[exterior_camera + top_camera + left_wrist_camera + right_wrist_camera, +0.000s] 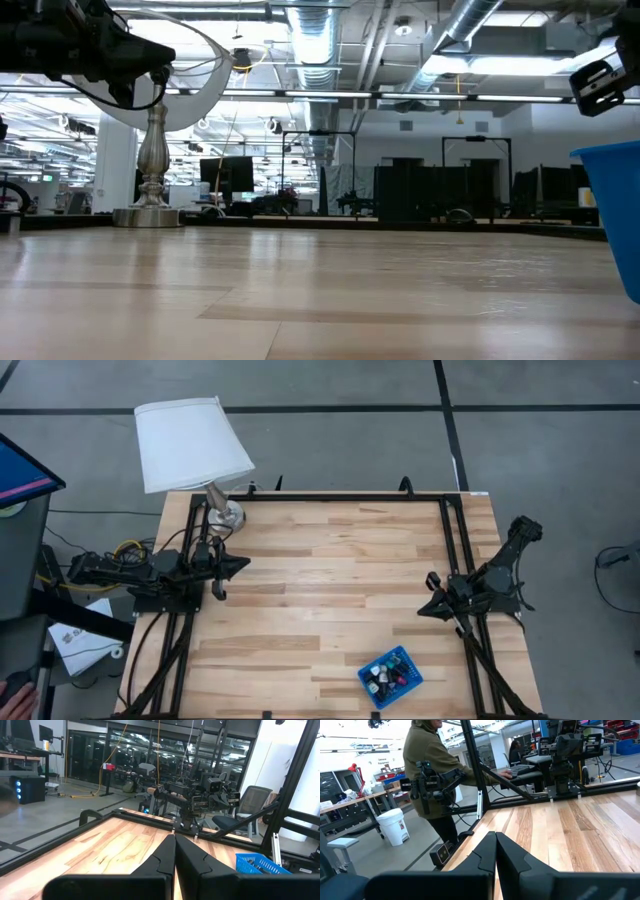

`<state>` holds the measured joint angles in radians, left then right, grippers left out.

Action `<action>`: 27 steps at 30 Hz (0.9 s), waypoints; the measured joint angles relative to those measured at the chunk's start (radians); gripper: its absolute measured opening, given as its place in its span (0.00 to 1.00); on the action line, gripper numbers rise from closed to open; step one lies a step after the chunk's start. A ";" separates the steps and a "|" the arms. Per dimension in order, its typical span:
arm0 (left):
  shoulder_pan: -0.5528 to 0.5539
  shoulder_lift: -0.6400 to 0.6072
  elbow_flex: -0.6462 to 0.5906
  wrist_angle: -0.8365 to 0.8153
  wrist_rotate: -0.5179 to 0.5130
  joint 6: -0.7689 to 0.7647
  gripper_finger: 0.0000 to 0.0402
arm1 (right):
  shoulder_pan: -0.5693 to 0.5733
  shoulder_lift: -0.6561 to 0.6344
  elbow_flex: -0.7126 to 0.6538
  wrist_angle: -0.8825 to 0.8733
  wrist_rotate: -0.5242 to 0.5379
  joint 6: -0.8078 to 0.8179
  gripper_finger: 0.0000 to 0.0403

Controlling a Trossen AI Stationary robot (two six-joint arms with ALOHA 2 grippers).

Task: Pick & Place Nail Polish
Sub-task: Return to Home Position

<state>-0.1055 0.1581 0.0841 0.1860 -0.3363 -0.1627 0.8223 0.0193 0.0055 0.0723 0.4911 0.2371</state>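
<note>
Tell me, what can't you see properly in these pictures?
High view: the nail polish bottles in the blue bin are too small to count.
Low view: the right edge cuts off the bin, and its wall hides the bottles.
Right wrist view: the top edge cuts off the person at the head.

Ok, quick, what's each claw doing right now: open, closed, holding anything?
Left claw: closed, holding nothing.
Right claw: closed, holding nothing.
</note>
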 joint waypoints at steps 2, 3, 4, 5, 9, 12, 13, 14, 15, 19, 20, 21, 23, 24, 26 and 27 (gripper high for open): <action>0.000 0.000 0.000 0.001 0.000 0.000 0.00 | 0.000 0.000 0.000 0.000 0.000 0.000 0.00; 0.000 0.000 0.000 0.002 0.000 0.000 0.00 | 0.000 0.000 0.000 0.000 0.000 0.000 0.00; 0.000 0.000 0.000 0.003 0.000 0.000 0.00 | 0.000 0.000 0.000 0.000 0.000 0.000 0.00; 0.000 0.000 0.000 0.003 0.000 0.000 0.00 | 0.000 0.000 0.000 0.000 0.000 0.000 0.00; 0.000 0.000 0.000 0.004 0.000 0.000 0.00 | 0.000 0.000 0.000 0.000 0.000 0.000 0.00; 0.000 0.000 0.000 0.004 0.000 0.000 0.00 | 0.000 0.000 0.000 0.000 0.000 0.000 0.00; 0.000 0.000 0.000 0.005 0.000 0.000 0.00 | 0.000 0.000 0.000 0.000 0.000 0.000 0.00; 0.000 0.000 0.000 0.005 0.000 0.000 0.00 | 0.000 0.000 0.000 0.000 0.000 0.000 0.00; 0.000 0.000 0.000 0.005 0.000 0.000 0.00 | 0.000 0.000 0.000 0.000 0.000 0.000 0.00; 0.000 0.000 0.000 0.006 0.000 0.000 0.00 | 0.000 0.000 0.000 0.000 0.000 0.000 0.00; 0.000 0.000 0.000 0.006 0.000 0.000 0.00 | 0.000 0.000 0.000 0.000 0.000 0.000 0.00; 0.000 0.000 0.000 0.006 0.000 0.000 0.00 | 0.000 0.000 0.000 0.000 0.000 0.000 0.00; 0.000 0.000 0.000 0.008 0.000 0.000 0.00 | 0.000 0.000 0.000 0.000 0.000 0.000 0.00; 0.000 0.000 0.000 0.009 0.000 0.000 0.00 | 0.000 0.000 0.000 0.000 0.000 0.000 0.00; 0.000 0.000 0.000 0.010 0.000 0.000 0.00 | 0.000 0.000 0.000 0.000 0.000 0.000 0.00; 0.000 0.000 0.000 0.010 0.000 0.000 0.00 | 0.000 0.000 0.000 0.000 0.000 0.000 0.00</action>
<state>-0.1051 0.1581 0.0841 0.1961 -0.3363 -0.1627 0.8223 0.0196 0.0055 0.0723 0.4911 0.2369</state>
